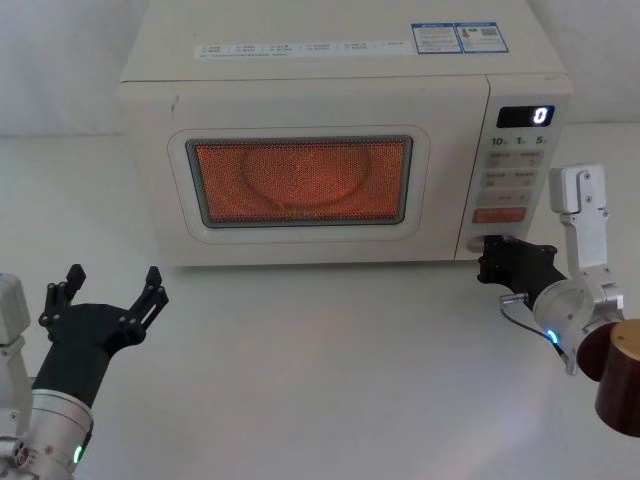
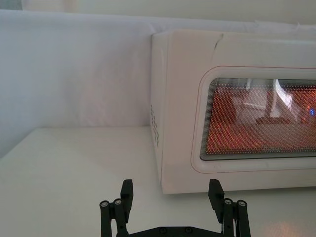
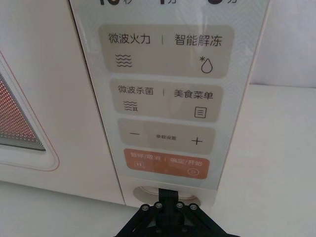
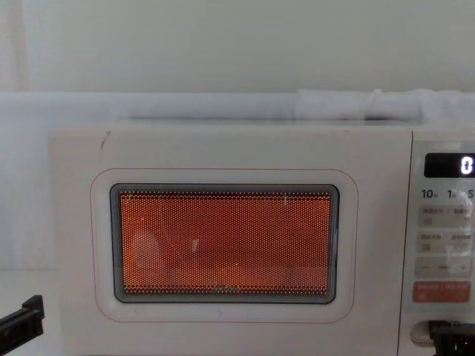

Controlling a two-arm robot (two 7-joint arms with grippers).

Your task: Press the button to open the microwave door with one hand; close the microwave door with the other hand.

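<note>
**Right end effector at the release button, door shut**

The right end effector [image 1: 497, 262] sits at the bottom of the control panel [image 3: 165, 98], its tip on or just against the button [image 3: 148, 191], which lies directly ahead of it and just below the orange-red key [image 3: 165, 165]. Its fingers are closed together.

The microwave door [image 1: 300, 180] is flush with the body, its window glowing orange. The left end effector [image 1: 110, 292] hovers over the tabletop [image 1: 320, 370] with fingers spread wide; the door's lower left corner lies ahead of it and a little toward the right arm.

Judged from this, the button is a stiff, sprung key: it likely wants a firm, straight push at its middle, and a glancing one could slip across smooth plastic or catch the key above. The oven looks heavy enough to stay put. The door should be a light, rigid, hinged panel, best pushed flat on the cream frame near its free edge beside the panel, not on the window.
</note>
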